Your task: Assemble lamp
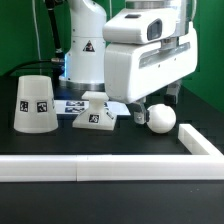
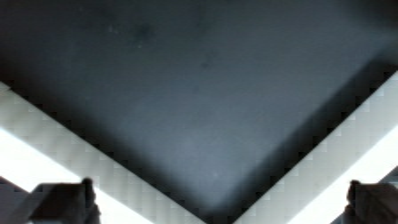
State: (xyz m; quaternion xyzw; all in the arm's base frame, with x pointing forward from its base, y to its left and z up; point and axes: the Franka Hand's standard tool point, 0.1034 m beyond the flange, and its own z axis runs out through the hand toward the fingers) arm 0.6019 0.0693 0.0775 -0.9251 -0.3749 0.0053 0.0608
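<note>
In the exterior view the tapered white shade (image 1: 33,103) stands mouth down at the left. The stepped square base (image 1: 94,113) sits in the middle. The ball-shaped bulb (image 1: 159,118) lies at the right. My gripper (image 1: 150,105) hangs just above and in front of the bulb, mostly hidden by the white hand. In the wrist view my gripper (image 2: 217,205) is open and empty. Its dark fingertips (image 2: 61,203) stand wide apart over the black table. No lamp part shows in the wrist view.
A white rail (image 1: 110,168) borders the black table along the front and the exterior view's right; its corner shows in the wrist view (image 2: 107,160). The marker board (image 1: 70,104) lies behind the base. The robot's pedestal (image 1: 86,50) stands at the back.
</note>
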